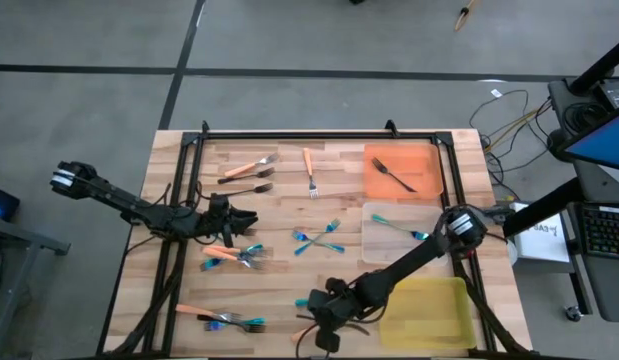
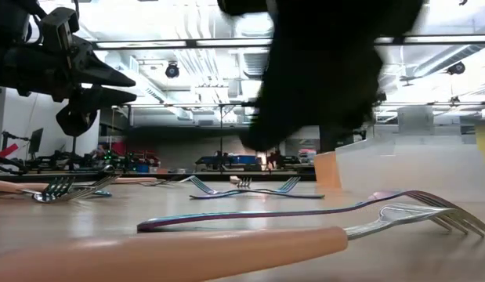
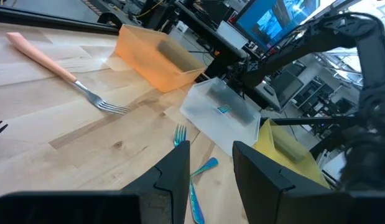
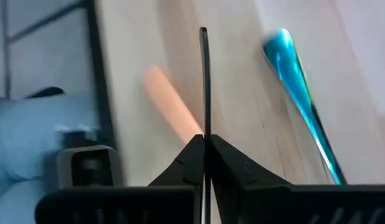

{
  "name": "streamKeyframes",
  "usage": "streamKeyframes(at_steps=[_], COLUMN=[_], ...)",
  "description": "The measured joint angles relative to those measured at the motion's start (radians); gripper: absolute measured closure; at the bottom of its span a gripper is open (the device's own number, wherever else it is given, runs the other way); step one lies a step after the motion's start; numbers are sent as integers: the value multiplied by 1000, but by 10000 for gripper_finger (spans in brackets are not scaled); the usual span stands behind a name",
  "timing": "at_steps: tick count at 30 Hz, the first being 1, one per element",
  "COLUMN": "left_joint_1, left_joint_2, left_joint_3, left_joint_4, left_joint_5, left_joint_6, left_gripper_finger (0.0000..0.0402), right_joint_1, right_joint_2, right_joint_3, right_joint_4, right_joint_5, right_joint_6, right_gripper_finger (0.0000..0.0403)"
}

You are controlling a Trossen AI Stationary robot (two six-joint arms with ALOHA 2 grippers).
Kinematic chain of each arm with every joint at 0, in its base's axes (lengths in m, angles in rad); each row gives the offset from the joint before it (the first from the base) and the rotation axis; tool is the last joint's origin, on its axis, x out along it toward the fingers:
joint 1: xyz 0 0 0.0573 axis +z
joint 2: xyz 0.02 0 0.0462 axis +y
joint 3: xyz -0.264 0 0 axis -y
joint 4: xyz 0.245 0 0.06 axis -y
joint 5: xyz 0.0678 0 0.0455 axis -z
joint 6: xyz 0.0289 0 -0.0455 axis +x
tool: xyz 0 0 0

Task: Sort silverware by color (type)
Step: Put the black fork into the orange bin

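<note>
Slim forks lie scattered on the wooden table: orange-handled ones (image 1: 251,165) (image 1: 309,163), dark ones (image 1: 247,188), crossed teal ones (image 1: 319,240), and mixed orange and teal groups (image 1: 234,256) (image 1: 221,318). A dark fork (image 1: 394,175) lies in the orange tray (image 1: 419,155), a teal fork (image 1: 399,227) in the clear tray (image 1: 374,240). My left gripper (image 1: 251,218) (image 3: 211,162) hovers open above the table's left half. My right gripper (image 1: 319,318) (image 4: 204,140), near the near edge, is shut on a thin dark fork (image 4: 204,81). My right gripper pinches the thin dark fork between its two fingertips. The fork shows edge-on and its slim dark length (image 4: 204,118) lies across the fingers, sticking out on both sides of them. Which end the fingers have is hidden by the fingers themselves.
The yellow tray (image 1: 429,315) sits at the near right corner, right of my right gripper. An orange handle (image 4: 170,102) and a teal handle (image 4: 298,81) lie on the table beyond the held fork. A black frame (image 1: 289,133) borders the table.
</note>
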Motion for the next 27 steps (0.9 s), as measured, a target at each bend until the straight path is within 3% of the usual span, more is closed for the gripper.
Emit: streamKeyframes(at_steps=[5, 11, 15, 21, 27], left_joint_1=[0, 0, 0, 0, 1], left_joint_2=[0, 0, 2, 2, 3], left_joint_3=[0, 0, 0, 0, 0], left_joint_4=[1, 1, 11, 13, 15], left_joint_5=[0, -10, -58, -149, -202], left_joint_6=[0, 0, 0, 0, -1], left_gripper_finger=[299, 299, 299, 299, 299], right_joint_1=[-14, -68, -132, -324, -628], right_joint_2=[-95, -268, -369, -478, -571], right_joint_3=[53, 59, 41, -8, -135], right_joint_4=[-147, -446, -584, -708, -730], right_joint_5=[45, 268, 348, 369, 296], right_joint_6=[-104, -191, -238, -380, -529], right_gripper_finger=[393, 394, 394, 394, 394])
